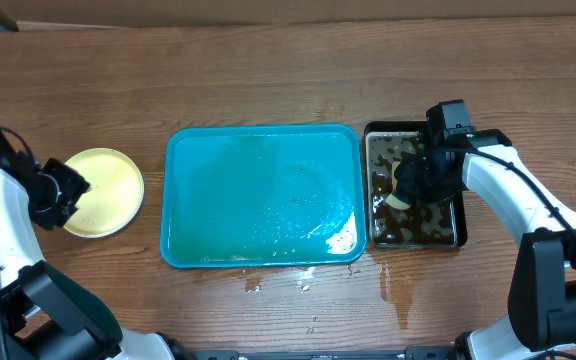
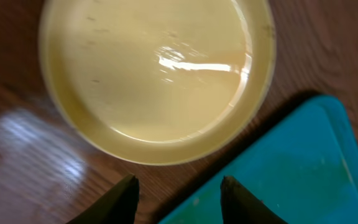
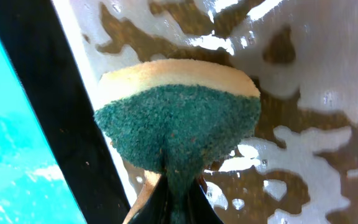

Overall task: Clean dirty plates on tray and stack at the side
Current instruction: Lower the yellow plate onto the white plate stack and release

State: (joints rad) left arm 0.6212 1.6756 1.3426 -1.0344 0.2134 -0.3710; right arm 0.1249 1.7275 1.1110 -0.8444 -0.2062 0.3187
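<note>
A pale yellow-green plate (image 1: 103, 190) lies on the wooden table left of the teal tray (image 1: 263, 195); I cannot tell whether other plates lie under it. In the left wrist view the plate (image 2: 154, 74) looks clean and glossy, with the tray corner (image 2: 303, 168) at lower right. My left gripper (image 2: 179, 190) is open and empty, above the plate; it also shows in the overhead view (image 1: 63, 192). My right gripper (image 3: 178, 199) is shut on a green and yellow sponge (image 3: 179, 118) over the pan of brown water (image 1: 413, 185). No plates are on the tray.
The black-rimmed pan (image 3: 48, 106) stands right of the tray, its brown water (image 3: 303, 106) patchy. Water drops (image 1: 393, 285) lie on the table in front of the tray and pan. The tray bottom is wet.
</note>
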